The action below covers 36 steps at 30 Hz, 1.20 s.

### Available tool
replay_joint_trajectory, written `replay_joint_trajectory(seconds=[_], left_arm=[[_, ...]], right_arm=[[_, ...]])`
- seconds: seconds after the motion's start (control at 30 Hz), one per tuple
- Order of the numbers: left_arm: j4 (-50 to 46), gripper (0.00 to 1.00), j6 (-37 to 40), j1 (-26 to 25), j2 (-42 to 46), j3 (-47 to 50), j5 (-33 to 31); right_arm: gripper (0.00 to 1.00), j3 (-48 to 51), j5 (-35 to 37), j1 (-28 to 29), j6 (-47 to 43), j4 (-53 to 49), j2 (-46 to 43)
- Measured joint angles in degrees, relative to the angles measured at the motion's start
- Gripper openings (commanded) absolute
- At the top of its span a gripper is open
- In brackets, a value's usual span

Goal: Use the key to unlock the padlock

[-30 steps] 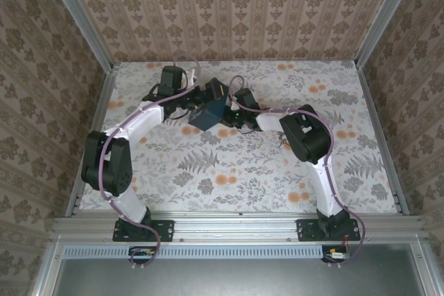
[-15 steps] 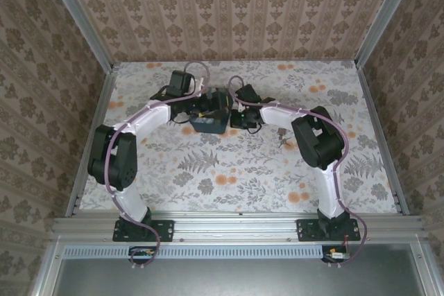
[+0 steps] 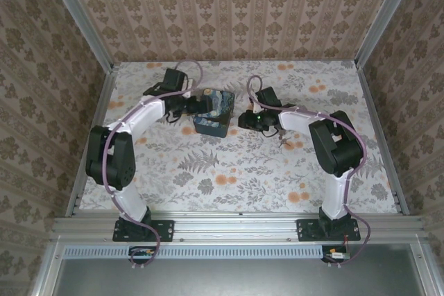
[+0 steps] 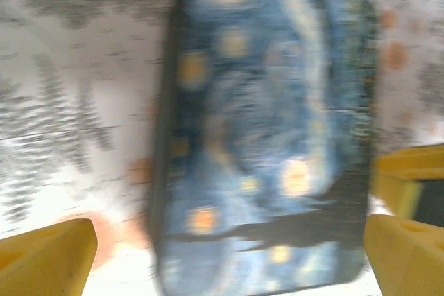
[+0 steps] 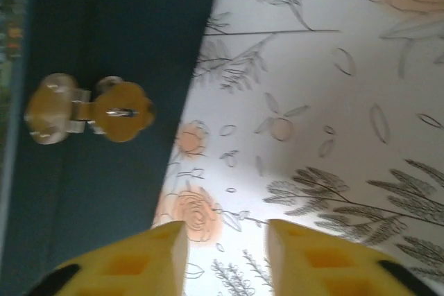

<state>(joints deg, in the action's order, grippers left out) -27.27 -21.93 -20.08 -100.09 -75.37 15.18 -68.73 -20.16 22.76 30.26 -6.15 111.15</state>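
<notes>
The flower-and-fern patterned table surface (image 3: 229, 171) carries everything. The white-and-black left arm (image 3: 139, 119) and right arm (image 3: 305, 119) both reach toward its far edge.

The blue swirl-painted tin box (image 3: 214, 107) sits between them, near the far edge and about midway between the left and right edges. In the left wrist view the box is badly blurred, but its painting still shows swirls and a dark shape among the blue and yellow.

The left gripper (image 4: 229, 251) has its yellow fingers spread wide on either side of the box's near end. They do not touch it.

The right gripper (image 5: 225, 258) stands partly open over the bare surface, gripping nothing.

The small brass-coloured padlock (image 5: 89, 110) hangs on the box's dark blue side wall, which faces the right gripper. Its outline is clear and its details are easy to make out.
</notes>
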Motion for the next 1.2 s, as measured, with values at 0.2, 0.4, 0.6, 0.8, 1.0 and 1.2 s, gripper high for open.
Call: replay_joint_trajectory(seconds=[0.2,0.4,0.6,0.8,1.0,1.2], left_arm=[[1.8,1.00,2.3,4.6,9.1,14.6,-10.7],[19.2,1.00,6.8,12.0,21.8,31.6,-17.5],[34.9,1.00,15.1,18.5,22.2,38.6,-23.2],[55.6,1.00,18.6,22.1,15.7,48.3,-20.2],[70.1,1.00,22.7,19.0,11.5,54.2,-17.8],[75.3,1.00,24.2,17.4,11.5,54.0,-19.8]], right_arm=[[1.00,6.0,4.9,-1.4,-1.8,-0.2,-9.3],[1.00,19.0,19.4,-8.2,-11.0,4.1,-27.8],[1.00,31.8,28.0,-14.6,-18.8,14.8,-36.3],[1.00,40.6,30.5,-16.5,-25.4,28.1,-34.5],[1.00,46.4,29.0,-18.9,-28.7,47.7,-24.5],[1.00,46.3,27.2,-21.4,-28.6,51.7,-23.0]])
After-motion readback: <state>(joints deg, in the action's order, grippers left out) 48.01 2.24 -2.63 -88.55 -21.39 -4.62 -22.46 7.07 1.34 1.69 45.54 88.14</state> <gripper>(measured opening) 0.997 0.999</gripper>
